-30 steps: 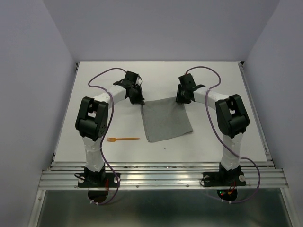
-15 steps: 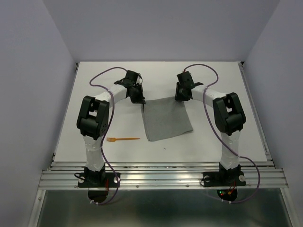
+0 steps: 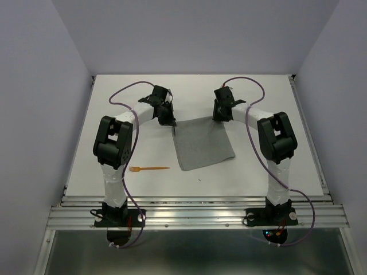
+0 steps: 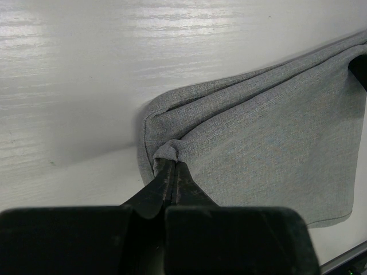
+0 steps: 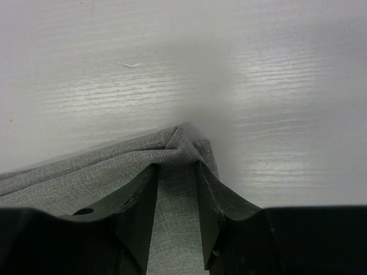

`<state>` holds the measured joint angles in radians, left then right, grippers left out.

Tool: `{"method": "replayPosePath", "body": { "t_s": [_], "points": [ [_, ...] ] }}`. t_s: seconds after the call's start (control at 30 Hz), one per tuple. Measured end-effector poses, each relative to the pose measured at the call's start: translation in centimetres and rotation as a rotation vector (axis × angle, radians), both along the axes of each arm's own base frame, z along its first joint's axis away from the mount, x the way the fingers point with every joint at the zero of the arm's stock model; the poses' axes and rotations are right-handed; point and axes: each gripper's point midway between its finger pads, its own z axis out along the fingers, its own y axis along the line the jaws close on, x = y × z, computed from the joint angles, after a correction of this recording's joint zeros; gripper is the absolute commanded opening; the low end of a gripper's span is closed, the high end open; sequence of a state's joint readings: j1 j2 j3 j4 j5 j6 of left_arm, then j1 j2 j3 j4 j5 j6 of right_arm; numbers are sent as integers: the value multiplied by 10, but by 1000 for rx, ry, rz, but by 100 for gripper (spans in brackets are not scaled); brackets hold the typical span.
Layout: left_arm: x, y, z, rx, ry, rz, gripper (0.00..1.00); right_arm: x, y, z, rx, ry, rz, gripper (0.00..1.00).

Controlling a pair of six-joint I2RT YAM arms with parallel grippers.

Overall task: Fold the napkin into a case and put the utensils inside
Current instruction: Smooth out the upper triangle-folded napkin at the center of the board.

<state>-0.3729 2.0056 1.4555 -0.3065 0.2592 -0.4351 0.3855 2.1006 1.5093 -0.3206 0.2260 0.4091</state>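
Observation:
The grey napkin (image 3: 203,144) lies on the white table, folded double, and its far edge runs between my two grippers. My left gripper (image 3: 170,122) is shut on the far left corner, which bunches at its tips (image 4: 170,156); the cloth (image 4: 269,143) spreads to the right from there. At the far right corner my right gripper (image 3: 222,117) stands open. Its fingers (image 5: 140,200) straddle the corner, and the napkin (image 5: 86,175) rises in a small ridge across the tips (image 5: 178,163). An orange fork (image 3: 150,168) lies left of the napkin, near the left arm.
The white table (image 3: 269,97) is walled by pale panels on the left, right and back. A metal rail (image 3: 195,215) with both arm bases runs along the near edge. Purple cables loop above each forearm.
The right gripper has shifted slightly farther from the bases, staying at the napkin's far right corner. The napkin has shifted slightly away from the bases and to the right; the left gripper and the fork have hardly moved.

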Motion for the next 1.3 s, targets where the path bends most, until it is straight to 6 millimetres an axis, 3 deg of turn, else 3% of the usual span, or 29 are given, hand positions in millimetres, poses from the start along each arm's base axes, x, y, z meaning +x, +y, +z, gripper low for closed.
{"method": "replayPosePath", "body": {
  "t_s": [0.13,0.2,0.37,0.43,0.77,1.1,1.3],
  "points": [
    [-1,0,-2,0,5,-1,0,0,-1,0,-6,-3,3,38],
    [-1,0,-2,0,5,-2,0,1,-1,0,-8,-3,6,32],
    [-1,0,-2,0,7,-2,0,1,-1,0,-9,-4,8,5],
    [-1,-1,-2,-3,7,-4,0,1,-1,0,-8,-4,5,1],
    [5,-5,8,-19,-12,-10,0,0,-5,7,-15,-20,-13,1],
    [15,-24,35,-44,-63,-40,0,-6,-19,62,10,-123,-56,1],
    [22,-39,46,-61,-84,-64,0,-11,-35,57,-3,-111,-89,1]
  ]
}}
